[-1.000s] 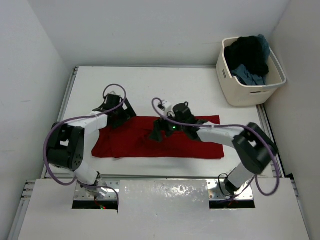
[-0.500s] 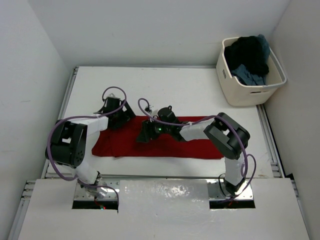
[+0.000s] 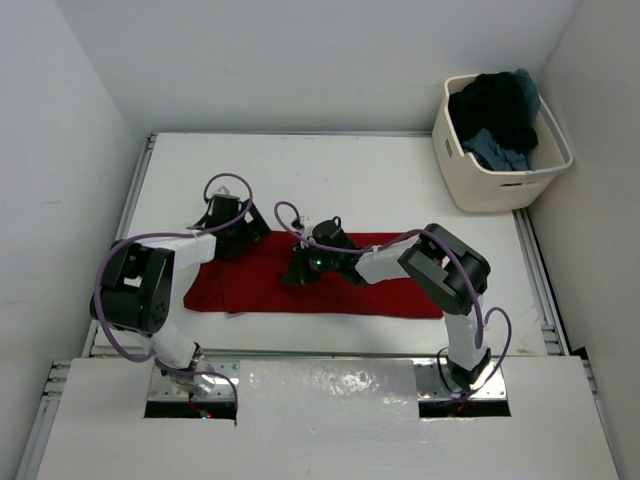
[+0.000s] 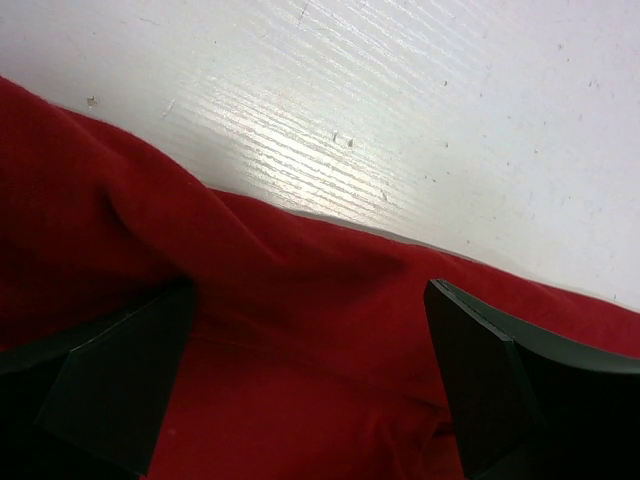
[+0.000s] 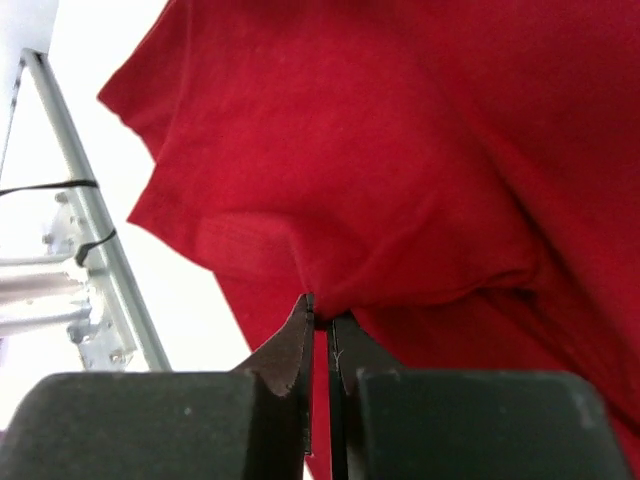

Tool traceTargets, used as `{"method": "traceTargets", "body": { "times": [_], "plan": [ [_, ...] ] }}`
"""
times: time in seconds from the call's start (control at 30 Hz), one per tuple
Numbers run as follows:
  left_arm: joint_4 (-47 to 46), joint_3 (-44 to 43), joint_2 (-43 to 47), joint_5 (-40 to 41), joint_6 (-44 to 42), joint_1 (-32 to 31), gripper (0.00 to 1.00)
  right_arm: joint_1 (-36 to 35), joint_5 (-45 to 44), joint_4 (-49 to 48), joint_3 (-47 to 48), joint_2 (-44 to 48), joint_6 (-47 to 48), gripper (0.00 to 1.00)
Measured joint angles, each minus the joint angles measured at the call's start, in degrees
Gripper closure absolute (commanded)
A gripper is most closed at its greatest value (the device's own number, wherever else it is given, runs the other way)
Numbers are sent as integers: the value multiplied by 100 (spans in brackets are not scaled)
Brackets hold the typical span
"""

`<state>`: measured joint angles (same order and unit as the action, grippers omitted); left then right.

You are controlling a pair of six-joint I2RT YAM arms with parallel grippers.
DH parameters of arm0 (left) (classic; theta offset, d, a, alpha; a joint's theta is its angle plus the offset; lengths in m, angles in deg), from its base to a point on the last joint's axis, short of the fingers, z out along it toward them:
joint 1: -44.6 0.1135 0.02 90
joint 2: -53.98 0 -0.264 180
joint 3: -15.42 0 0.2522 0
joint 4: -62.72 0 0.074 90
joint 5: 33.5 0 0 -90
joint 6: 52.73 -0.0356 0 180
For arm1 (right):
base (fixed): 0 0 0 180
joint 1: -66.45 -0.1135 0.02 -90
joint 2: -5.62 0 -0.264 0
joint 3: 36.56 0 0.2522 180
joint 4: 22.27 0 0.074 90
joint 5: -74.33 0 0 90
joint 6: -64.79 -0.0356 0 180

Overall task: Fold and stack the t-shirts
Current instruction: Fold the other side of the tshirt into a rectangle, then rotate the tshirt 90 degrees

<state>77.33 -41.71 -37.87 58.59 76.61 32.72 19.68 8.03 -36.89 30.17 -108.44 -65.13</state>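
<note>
Work on the shirts looks to be at an early stage. One red cloth t-shirt [image 3: 330, 290] lies as a long band across the middle of the white desk [image 3: 350, 170], flat at its right end and rumpled toward the left. Whether it has had a first fold I cannot tell from where I stand.

The right jaws are pinched shut on a small ridge of that red cloth, a little left of the shirt's middle. Seen from the right wrist, the fabric tents up to the closed tips. The left jaws stand wide open at the shirt's far left edge, one finger on either side of a wrinkled hem, with cloth between them but nothing gripped.

No folded shirt and no stack shows anywhere on the desk, so I judge that none of the pile is made yet. The rest of the laundry sits in the cream plastic tub [image 3: 500, 190] at the far right corner, well apart from the red shirt. A heap of black cloth [image 3: 495, 108] lies on top and crumpled blue-grey cloth [image 3: 492, 150] beneath it (I see no purple one, though it may be buried).

By my reckoning nearly everything is left. The red shirt needs folding down to a neat packet, then each shirt in the tub has to be taken out, folded and laid on top.
</note>
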Motion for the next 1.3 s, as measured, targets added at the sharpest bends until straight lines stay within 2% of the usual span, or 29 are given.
{"method": "traceTargets", "body": {
  "times": [0.17, 0.37, 0.67, 0.7, 0.73, 0.77, 0.8, 1.0, 1.1, 1.13, 1.17, 1.3],
  "plan": [
    [-39, 22, 4, 9, -2, 0, 0, 2, -179, 24, -28, 26, -24, 100],
    [-42, 22, 4, 20, -7, 0, 0, 2, -216, 474, -240, 527, -109, 100],
    [-44, 22, 4, 17, -50, 0, 0, 37, -138, 1764, -247, 859, -321, 100],
    [-44, 22, 4, 17, -55, 0, 0, 52, -170, 1952, -232, 859, -323, 97],
    [-44, 22, 4, 17, -61, 0, 0, 59, -232, 2175, -201, 859, -330, 86],
    [-44, 22, 4, 15, -72, 0, 0, 76, -280, 2374, -168, 859, -339, 49],
    [-46, 22, 4, 17, -92, 0, 0, 90, -308, 2549, -140, 861, -367, 40],
    [-61, 15, -7, -4, -190, 2, 0, 127, -612, 3161, -116, 1309, -101, 27],
    [-28, -13, -9, -52, -251, 11, 0, 251, -761, 3534, -50, 1696, 142, 23],
    [0, -24, -9, -70, -286, 11, 0, 358, -750, 3615, -28, 1829, 208, 8],
    [37, -39, -9, -83, -302, 15, 0, 494, -743, 3657, -22, 1941, 234, 1],
    [332, -98, 107, -87, -334, 28, 0, 1338, -920, 3853, -52, 2334, 516, 1]
  ]
}}
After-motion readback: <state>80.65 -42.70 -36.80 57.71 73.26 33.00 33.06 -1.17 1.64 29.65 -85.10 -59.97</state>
